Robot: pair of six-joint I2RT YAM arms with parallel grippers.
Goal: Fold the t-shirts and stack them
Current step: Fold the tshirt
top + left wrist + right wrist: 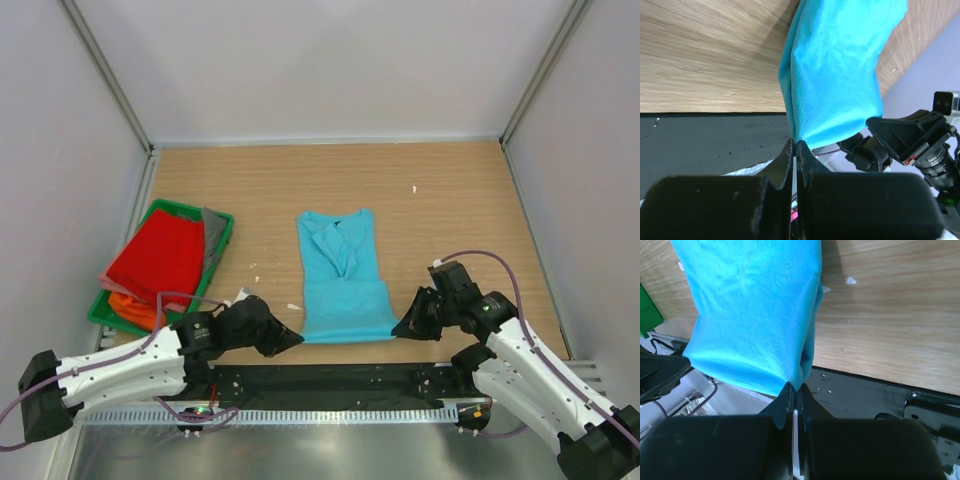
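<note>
A turquoise-blue t-shirt lies lengthwise on the wooden table, folded narrow, collar at the far end. My left gripper is shut on its near left corner; in the left wrist view the cloth rises from the pinched fingertips. My right gripper is shut on the near right corner, and the cloth hangs from its tips. The near hem is lifted slightly between the two grippers. A red t-shirt lies on top of an orange one in the green tray.
The green tray stands at the left with grey cloth along its right side. A black mat runs along the near table edge. Small white scraps dot the wood. White walls enclose the table.
</note>
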